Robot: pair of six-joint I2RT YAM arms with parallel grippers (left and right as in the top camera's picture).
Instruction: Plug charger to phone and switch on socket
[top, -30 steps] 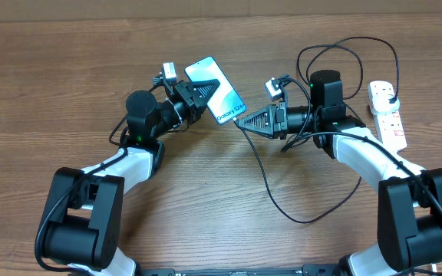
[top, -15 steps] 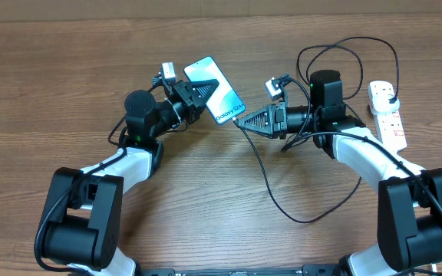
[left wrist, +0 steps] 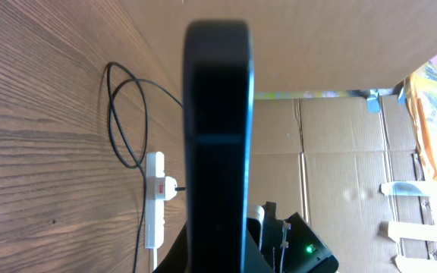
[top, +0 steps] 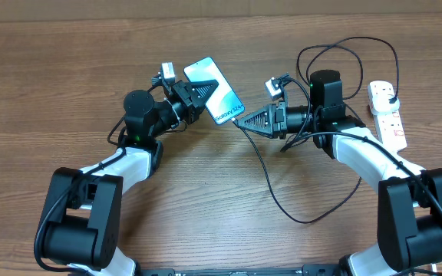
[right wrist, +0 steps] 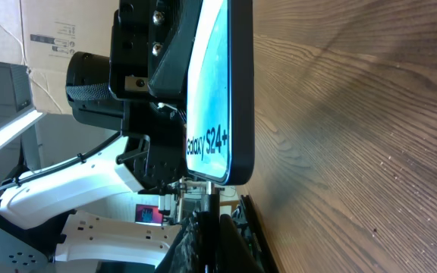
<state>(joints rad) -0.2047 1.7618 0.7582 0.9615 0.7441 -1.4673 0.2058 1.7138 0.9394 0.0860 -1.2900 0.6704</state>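
Jaws of the left gripper (top: 203, 96) are clenched on the phone (top: 221, 98), gripping it across its thickness and holding it clear of the wood over the far middle of the table (top: 67, 54). The lit screen faces up and the "Galaxy" lettering lies at the end nearest the other arm. The left wrist view shows the phone (left wrist: 218, 129) edge-on, a dark slab rising between the fingers.

The right gripper (top: 242, 122) is clamped tight on the connector end of the charger (top: 271, 188), just beside the phone's near short edge. In the right wrist view the metal-tipped connector (right wrist: 205, 184) meets that short edge of the phone (right wrist: 220, 83) below the lettering. Whether it is fully seated in the port cannot be told.

From the right gripper the black cable drops toward the near edge of the table in a wide loop, swings back under the right arm, and coils again by the far edge. It ends at the white plug (top: 390, 93), which is pushed into the far end of the socket (top: 390, 119). The socket lies toward the table's right edge, well apart from the phone, with its red switch markings visible. Their position cannot be read.
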